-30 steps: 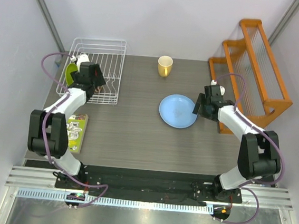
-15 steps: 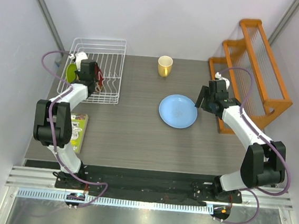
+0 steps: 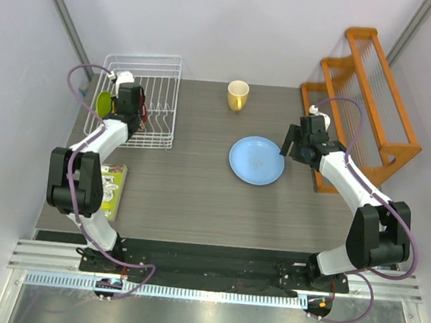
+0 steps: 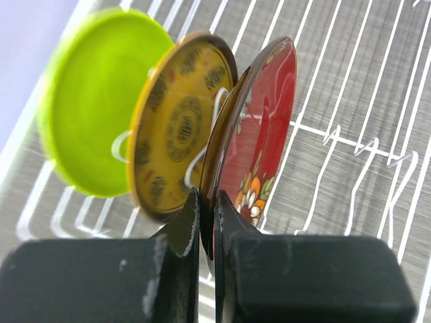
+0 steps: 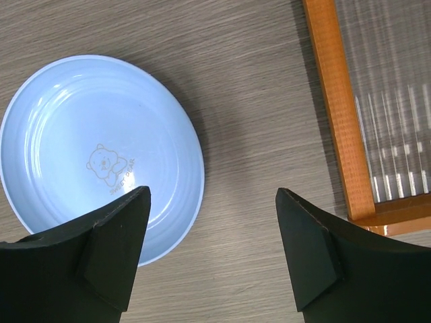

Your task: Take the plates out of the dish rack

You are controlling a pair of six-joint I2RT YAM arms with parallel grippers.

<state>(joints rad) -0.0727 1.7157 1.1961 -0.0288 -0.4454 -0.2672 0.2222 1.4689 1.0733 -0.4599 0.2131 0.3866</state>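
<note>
Left pincer [image 4: 207,202] is clamped on the near rim of the red floral plate [image 4: 259,134], one finger on each face. That plate stands on edge among the tines of the dish rack [image 3: 166,67], which sits at the far left of the tabletop [image 3: 197,190]. The yellow patterned plate [image 4: 178,124] is just left of it, also on edge; wrist view shows the two overlapping, can't tell if they touch. The lime green plate [image 4: 87,101] is further left, upright, at the rack's left side. Right pincer [image 5: 212,195] is spread wide, holding nothing, hanging above the right edge of the light blue plate [image 5: 87,148]. The blue plate lies flat and face up on the tabletop right of centre, out of the rack, with a small bear print in its well. The orange wooden rack [image 3: 375,93] is just right of that pincer, at the far right. The yellow cup [image 3: 238,95] stands upright at the far edge between the two racks.
</note>
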